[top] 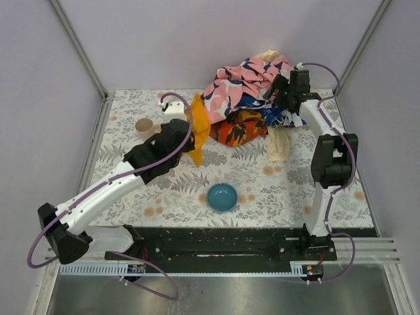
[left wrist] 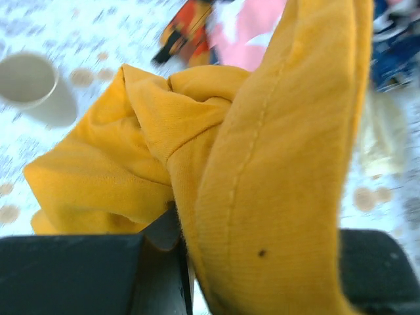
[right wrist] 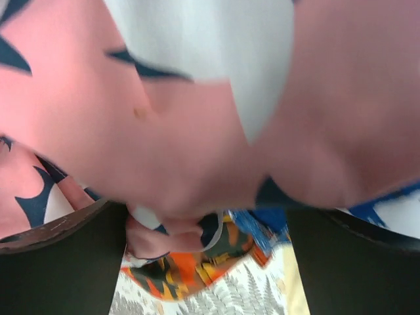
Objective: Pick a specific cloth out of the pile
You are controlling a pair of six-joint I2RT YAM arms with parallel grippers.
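The mustard-yellow cloth [top: 199, 125] hangs from my left gripper [top: 188, 134], lifted off the table just left of the pile [top: 249, 92]. In the left wrist view the cloth [left wrist: 275, 164] fills the space between the black fingers, and the left gripper [left wrist: 262, 289] is shut on it. My right gripper [top: 281, 92] sits in the right side of the pile. In the right wrist view its fingers [right wrist: 59, 262] stand wide apart, and pink floral fabric [right wrist: 197, 131] drapes over them. The right gripper [right wrist: 207, 262] grips nothing that I can see.
A blue bowl [top: 222, 196] sits at the front middle. A beige cup [top: 144, 126] stands at the back left, also seen in the left wrist view [left wrist: 23, 77]. An orange-red printed cloth [top: 239, 128] and a cream cloth [top: 278, 143] lie at the pile's front edge.
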